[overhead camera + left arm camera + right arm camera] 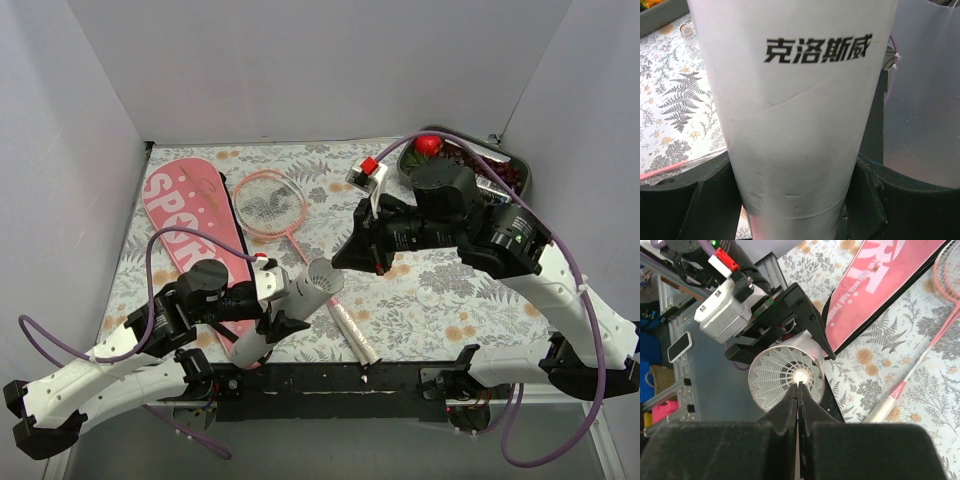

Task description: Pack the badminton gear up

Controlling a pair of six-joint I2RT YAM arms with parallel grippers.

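Tilting its open mouth toward the right pincer (799,392), the long white tube (300,300) is clamped by the left pincer (272,322) for loading. The shuttlecock (786,379) is seated in that mouth, just ahead of the right pincer's tips, clenched on nothing, seemingly for pushing it deeper.

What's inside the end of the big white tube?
A white shuttlecock sits in the open mouth of the tube, skirt facing out. It fills the opening, so anything deeper is hidden.
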